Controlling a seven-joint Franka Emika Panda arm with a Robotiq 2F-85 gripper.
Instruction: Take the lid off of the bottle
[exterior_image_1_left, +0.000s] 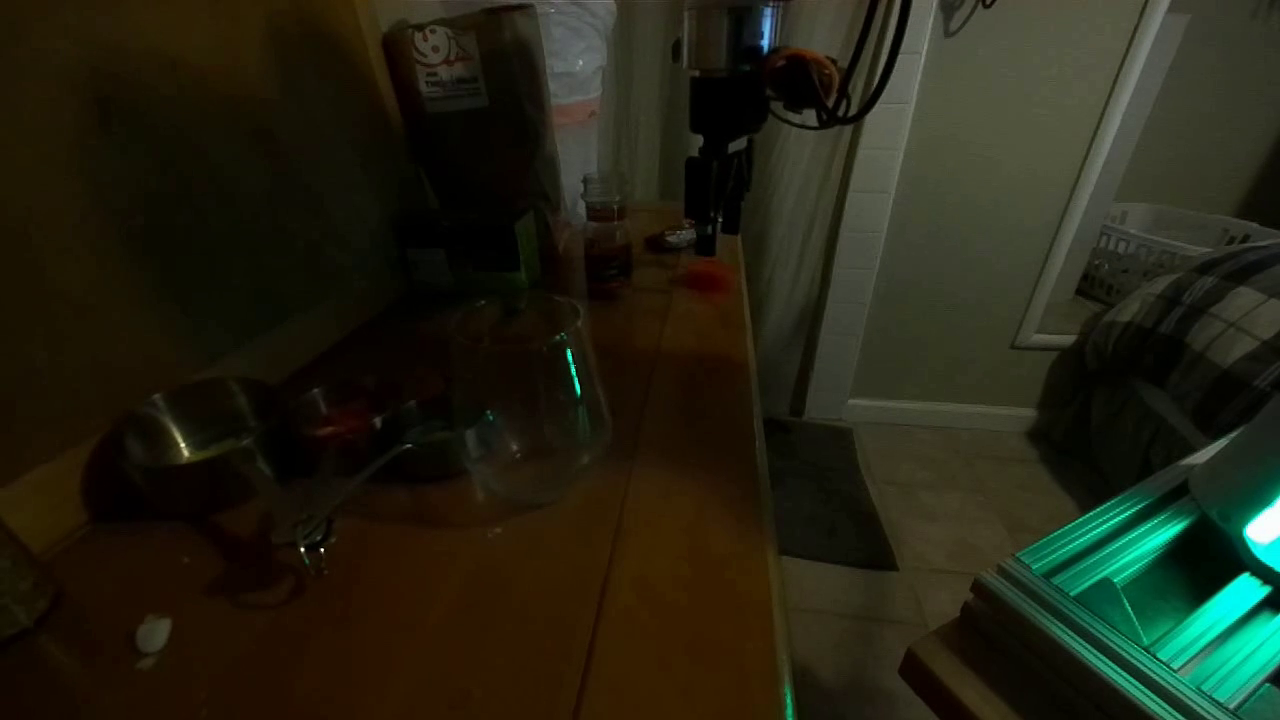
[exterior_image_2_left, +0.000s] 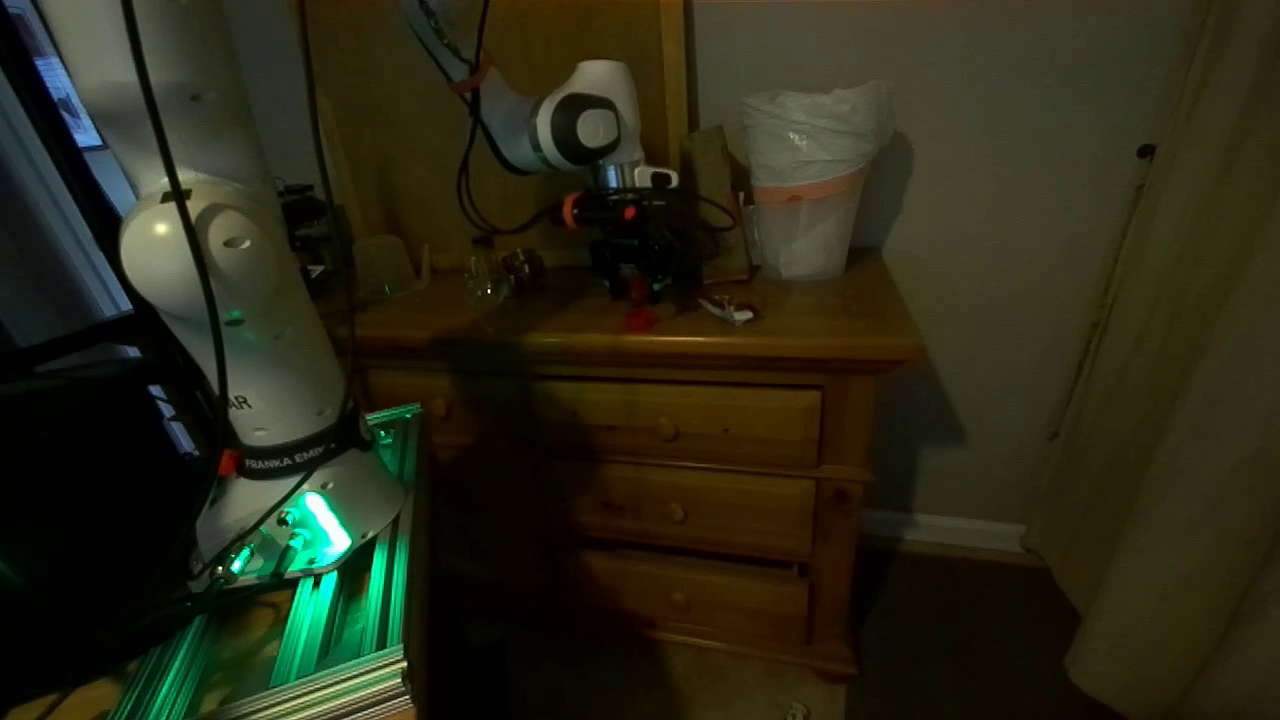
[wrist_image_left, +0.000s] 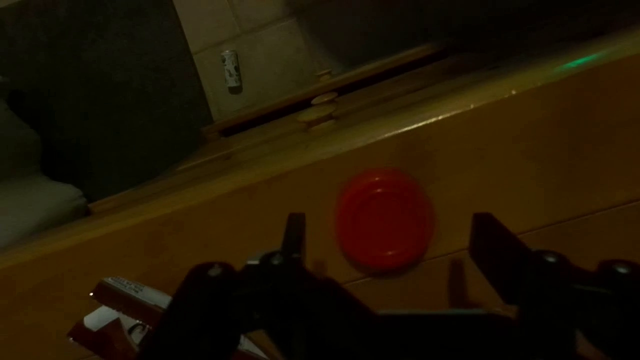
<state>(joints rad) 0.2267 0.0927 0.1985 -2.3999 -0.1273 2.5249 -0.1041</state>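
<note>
my pincer (wrist_image_left: 388, 225) hangs spread, pinching nothing; the red lid (wrist_image_left: 385, 215) is below, centred in its gap in the wrist view and apart from both sides; being round, it has no long axis to match; it is blurred in an exterior view, so i cannot tell whether it quite touches the table (exterior_image_1_left: 680, 480); the bottle (exterior_image_1_left: 606, 240) stands lidless, farther from the table's edge than my pincer; i judge the task done; the next move calls for straight up.
</note>
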